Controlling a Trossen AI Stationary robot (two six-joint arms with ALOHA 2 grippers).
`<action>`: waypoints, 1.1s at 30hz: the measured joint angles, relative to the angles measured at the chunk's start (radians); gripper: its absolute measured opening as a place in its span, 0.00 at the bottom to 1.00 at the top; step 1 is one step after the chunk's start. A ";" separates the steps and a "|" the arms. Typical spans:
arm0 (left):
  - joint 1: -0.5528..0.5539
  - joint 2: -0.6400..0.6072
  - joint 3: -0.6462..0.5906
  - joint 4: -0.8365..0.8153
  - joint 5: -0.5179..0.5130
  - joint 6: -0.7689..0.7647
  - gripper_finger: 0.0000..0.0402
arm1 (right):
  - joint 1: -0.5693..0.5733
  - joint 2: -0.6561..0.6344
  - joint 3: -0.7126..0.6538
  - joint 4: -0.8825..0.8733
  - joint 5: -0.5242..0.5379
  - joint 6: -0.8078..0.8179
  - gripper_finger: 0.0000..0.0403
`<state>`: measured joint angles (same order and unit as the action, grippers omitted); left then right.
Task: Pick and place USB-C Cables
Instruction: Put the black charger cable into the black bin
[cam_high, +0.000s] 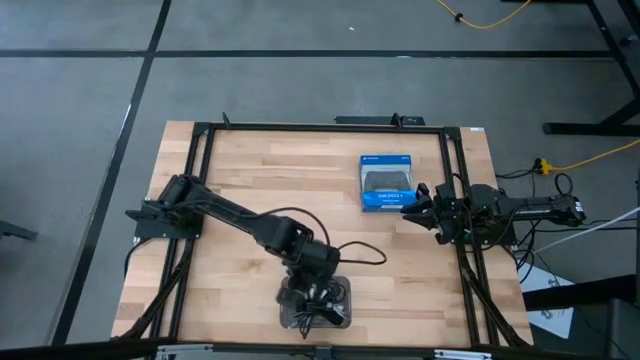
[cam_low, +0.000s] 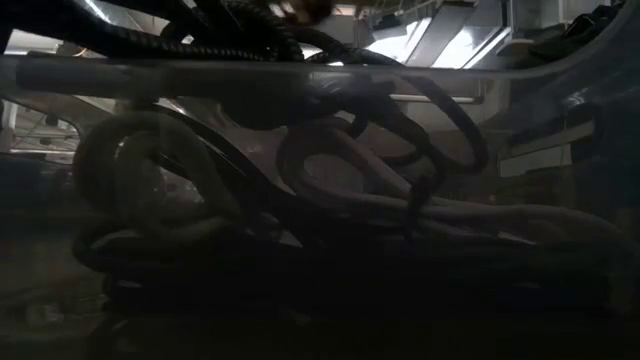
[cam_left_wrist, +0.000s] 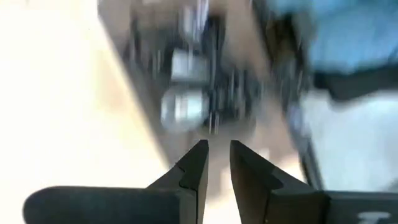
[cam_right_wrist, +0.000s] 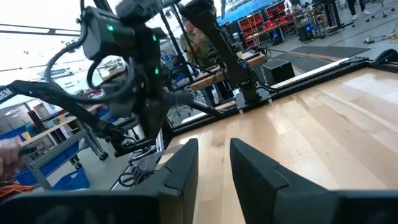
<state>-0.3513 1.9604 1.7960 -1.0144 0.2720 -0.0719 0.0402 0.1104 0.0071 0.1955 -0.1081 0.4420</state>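
Note:
The USB-C cables lie as a tangle of black coils in a small clear container near the table's near edge. The low view looks through the container's wall at the cables, dark loops piled on each other. My left gripper hangs over the container. In its blurred wrist view the left gripper shows a narrow gap between the fingers and nothing in it. My right gripper waits at the table's right side beside the blue box, and the right gripper is slightly open and empty.
A blue box lies flat on the wooden table, right of centre, just left of the right gripper. A black frame runs round the table top. Black arm wiring loops right of the left wrist. The table's left and far parts are bare wood.

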 joint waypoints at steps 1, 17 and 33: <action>-0.003 -0.001 0.023 -0.085 -0.015 0.015 0.14 | 0.000 0.000 0.000 0.000 0.000 0.003 0.24; 0.022 -0.028 0.068 -0.220 -0.017 0.016 0.00 | 0.000 0.000 0.000 0.005 0.002 0.050 0.24; -0.095 0.024 -0.148 0.634 0.069 -0.107 0.01 | 0.000 0.000 0.000 0.002 0.002 0.046 0.24</action>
<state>-0.4467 1.9842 1.6485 -0.3806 0.3412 -0.1789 0.0402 0.1103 0.0073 0.1978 -0.1059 0.4877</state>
